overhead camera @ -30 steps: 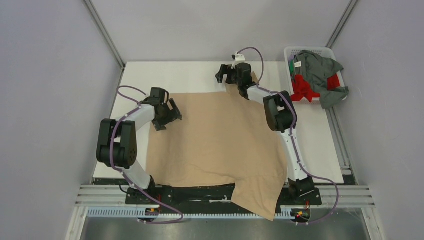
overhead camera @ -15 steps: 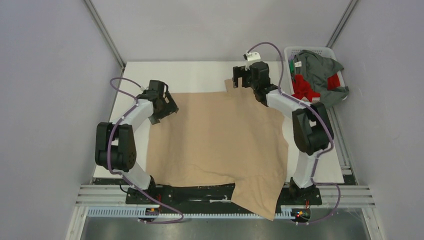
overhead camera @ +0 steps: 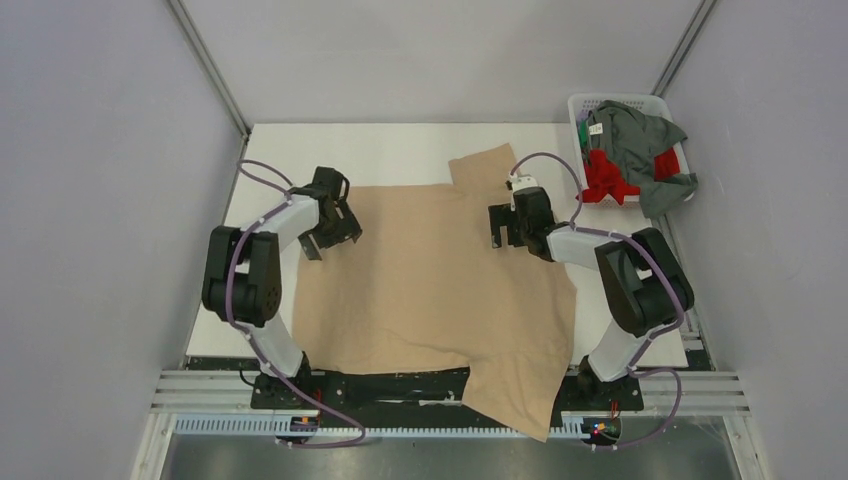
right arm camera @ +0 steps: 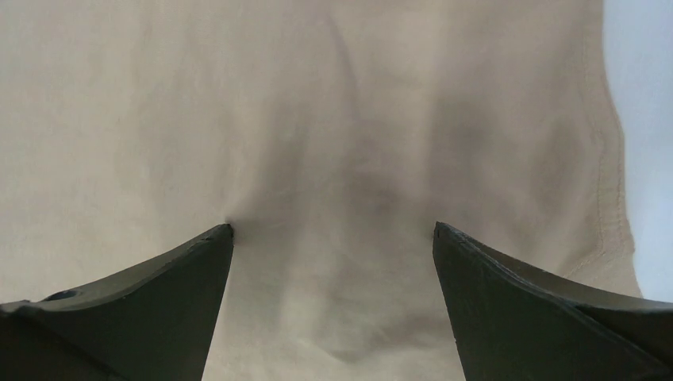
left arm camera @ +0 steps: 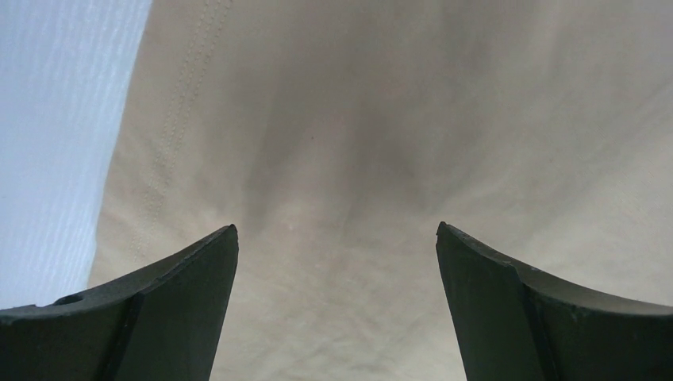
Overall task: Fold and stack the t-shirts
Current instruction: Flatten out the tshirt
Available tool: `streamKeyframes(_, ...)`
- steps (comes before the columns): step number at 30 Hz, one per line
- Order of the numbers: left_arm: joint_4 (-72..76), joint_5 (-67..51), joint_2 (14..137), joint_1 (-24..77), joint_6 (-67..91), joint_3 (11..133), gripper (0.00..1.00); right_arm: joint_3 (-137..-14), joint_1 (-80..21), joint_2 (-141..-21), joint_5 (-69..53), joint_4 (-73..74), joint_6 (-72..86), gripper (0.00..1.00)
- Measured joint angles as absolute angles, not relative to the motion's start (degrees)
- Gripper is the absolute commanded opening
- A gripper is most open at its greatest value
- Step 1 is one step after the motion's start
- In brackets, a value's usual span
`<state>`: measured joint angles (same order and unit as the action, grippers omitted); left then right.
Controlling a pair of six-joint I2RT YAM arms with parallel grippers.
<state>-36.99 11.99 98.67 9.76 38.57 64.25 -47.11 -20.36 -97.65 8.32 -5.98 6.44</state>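
A large tan-beige t-shirt (overhead camera: pixel 430 280) lies spread over the table, one corner hanging off the near edge. My left gripper (overhead camera: pixel 335 232) is open, its tips down on the shirt's left edge; the left wrist view shows beige cloth (left arm camera: pixel 349 143) between the wide-apart fingers. My right gripper (overhead camera: pixel 503 226) is open, its tips down on the shirt's far right part, with cloth (right arm camera: pixel 333 159) bunched a little between its fingers. A grey-green t-shirt (overhead camera: pixel 640 145) and a red t-shirt (overhead camera: pixel 605 180) lie in the basket.
The white lattice basket (overhead camera: pixel 620 100) stands at the table's far right corner, clothes spilling over its right side. White table (overhead camera: pixel 350 150) shows beyond the beige shirt and along its left and right sides. Grey walls enclose the table.
My right gripper has come back from the far edge toward me and lowered onto the shirt's right part. A sleeve now lies flat at the far middle. My left gripper stayed almost in place.
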Motion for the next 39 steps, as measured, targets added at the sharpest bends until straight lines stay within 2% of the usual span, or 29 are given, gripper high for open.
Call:
streamKeyframes(4,-36.7,12.1,104.5,9.8,39.3,67.0,1.0,-50.4,-19.4,-100.9,9.8,-5.4,8.1,0.98)
streamKeyframes(9,-38.2,13.4,111.7,9.6,40.5,76.5,1.0,-57.9,-17.4,-107.0,10.5,-5.0,8.4,0.98)
streamKeyframes(20,-43.4,14.5,129.7,8.5,41.1,104.7,1.0,-80.2,-13.8,-123.0,10.2,-2.6,8.0,0.98)
streamKeyframes(24,-43.7,13.6,133.4,7.5,41.1,111.4,1.0,-86.5,-12.7,-126.9,8.5,-2.1,8.4,0.98)
streamKeyframes(28,-43.8,11.7,134.6,6.8,41.1,114.9,1.0,-87.3,-11.7,-126.7,6.8,-0.7,8.1,0.98)
streamKeyframes(31,-44.0,10.5,132.8,6.6,41.0,114.7,1.0,-82.2,-11.5,-122.2,6.3,-0.4,7.2,0.98)
streamKeyframes(33,-42.9,10.2,128.5,6.9,40.9,110.2,1.0,-74.9,-11.5,-115.4,6.2,-0.8,6.8,0.98)
streamKeyframes(39,-38.9,10.1,96.6,9.6,41.1,79.2,1.0,-51.3,-11.5,-85.9,8.1,-4.8,7.5,0.98)
